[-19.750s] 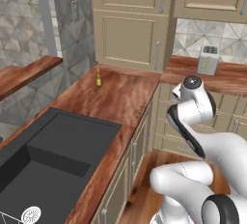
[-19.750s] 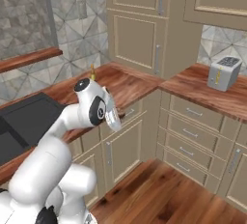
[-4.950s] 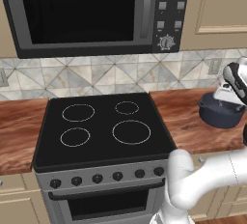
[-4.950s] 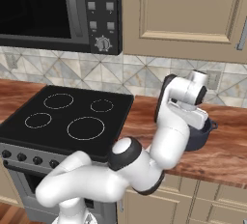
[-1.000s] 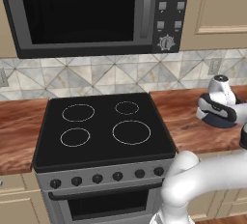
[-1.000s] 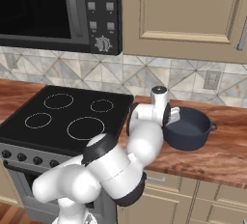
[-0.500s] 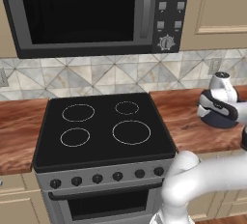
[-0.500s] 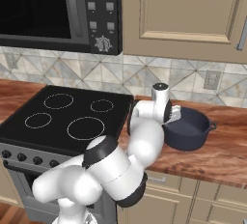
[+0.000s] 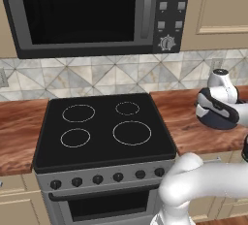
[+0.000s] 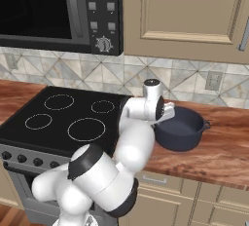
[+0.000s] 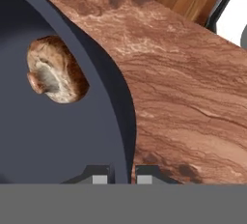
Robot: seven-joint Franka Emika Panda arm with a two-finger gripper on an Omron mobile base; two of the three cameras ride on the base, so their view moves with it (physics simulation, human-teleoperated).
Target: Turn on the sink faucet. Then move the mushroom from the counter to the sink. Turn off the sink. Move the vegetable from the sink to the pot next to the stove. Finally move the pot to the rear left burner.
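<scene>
Gripping the left wall of the dark pot, the hand has its fingertips closed narrow on the rim, one inside and one outside. The mushroom lies inside the pot against its inner wall. The pot stands on the wooden surface just right of the black stove.
</scene>
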